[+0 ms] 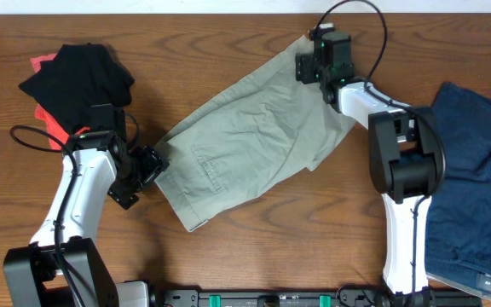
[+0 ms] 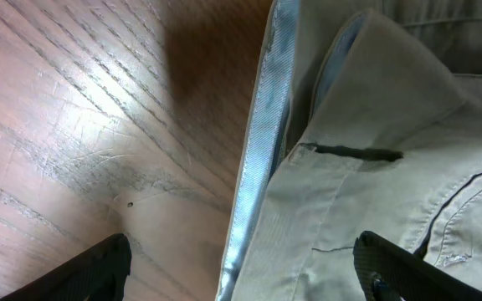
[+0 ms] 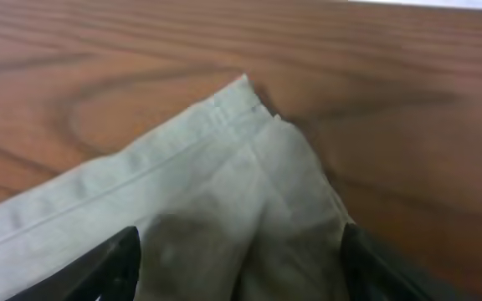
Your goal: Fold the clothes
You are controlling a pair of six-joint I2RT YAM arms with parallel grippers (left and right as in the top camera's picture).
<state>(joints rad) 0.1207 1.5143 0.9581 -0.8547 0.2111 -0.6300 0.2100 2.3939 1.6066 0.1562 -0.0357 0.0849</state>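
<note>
Light khaki shorts (image 1: 254, 136) lie spread diagonally across the middle of the table, back pocket up. My left gripper (image 1: 147, 170) is open at the waistband corner on the left; in the left wrist view its fingers (image 2: 241, 267) straddle the waistband edge (image 2: 262, 142). My right gripper (image 1: 314, 64) is open over the far leg hem at the top right; the right wrist view shows the hem corner (image 3: 241, 167) between the fingers (image 3: 241, 267). A black piece (image 1: 79, 81) lies on an orange-red piece (image 1: 49, 119) at the far left. Navy denim (image 1: 476, 179) lies at the right.
The table is brown wood (image 1: 228, 34). A dark rail (image 1: 271, 298) runs along the front edge between the two arm bases. A black cable (image 1: 28, 141) loops beside the left arm.
</note>
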